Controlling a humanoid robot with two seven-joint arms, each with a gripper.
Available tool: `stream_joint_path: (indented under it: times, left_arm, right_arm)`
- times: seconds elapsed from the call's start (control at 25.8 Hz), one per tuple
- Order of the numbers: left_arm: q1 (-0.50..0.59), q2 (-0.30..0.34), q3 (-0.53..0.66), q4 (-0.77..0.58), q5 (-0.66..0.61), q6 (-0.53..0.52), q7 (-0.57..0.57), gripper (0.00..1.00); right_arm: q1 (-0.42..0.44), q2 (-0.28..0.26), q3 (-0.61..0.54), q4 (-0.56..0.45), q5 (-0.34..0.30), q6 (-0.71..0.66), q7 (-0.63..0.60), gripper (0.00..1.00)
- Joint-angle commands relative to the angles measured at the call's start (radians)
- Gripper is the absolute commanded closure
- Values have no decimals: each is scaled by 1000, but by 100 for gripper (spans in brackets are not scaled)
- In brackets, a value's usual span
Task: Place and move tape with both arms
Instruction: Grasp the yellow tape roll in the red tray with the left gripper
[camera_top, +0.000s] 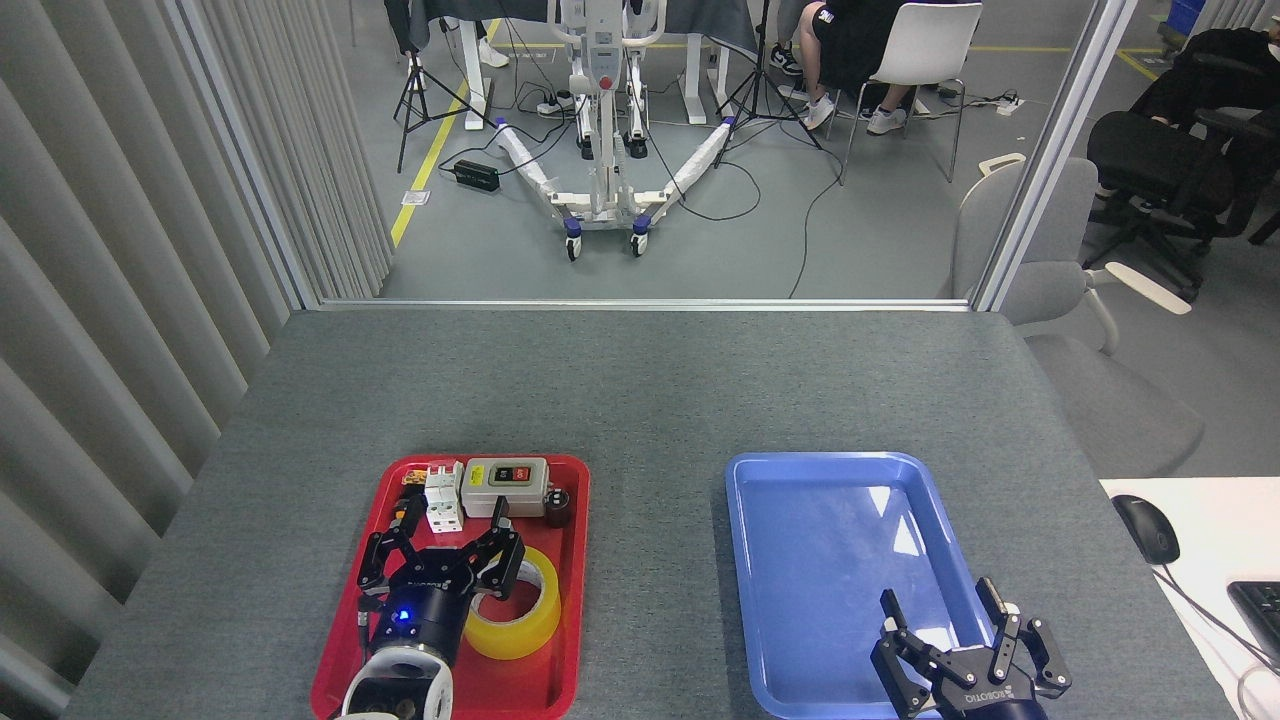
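Red tray (560, 640): yellow tape (520, 615) (translucent)

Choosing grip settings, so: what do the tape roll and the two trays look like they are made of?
The tape: translucent yellow plastic film, glossy, on what looks like a white cardboard core. The red tray and blue tray: smooth moulded plastic by the look, with rounded raised rims; the blue one shows bright window reflections, so its finish is glossy.

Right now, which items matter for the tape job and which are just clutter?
In play: tape; left gripper; right gripper; red tray; blue tray.
Clutter: switch box; white breaker; computer mouse.
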Motion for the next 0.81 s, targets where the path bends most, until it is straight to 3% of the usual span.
stream_joint_path:
  times: [0.0, 0.27, 0.77]
  left_arm:
    - [-9, 15, 1, 10, 1, 7, -2, 0]
    - [-9, 17, 14, -30, 24, 6, -55, 0]
    - [-41, 21, 37, -69, 73, 7, -654, 0]
  right_arm:
    - [2, 0, 12, 0, 1, 2, 0, 1]
    - [-5, -2, 14, 0, 1, 2, 0, 1]
    - [-5, 0, 49, 2, 3, 2, 0, 1]
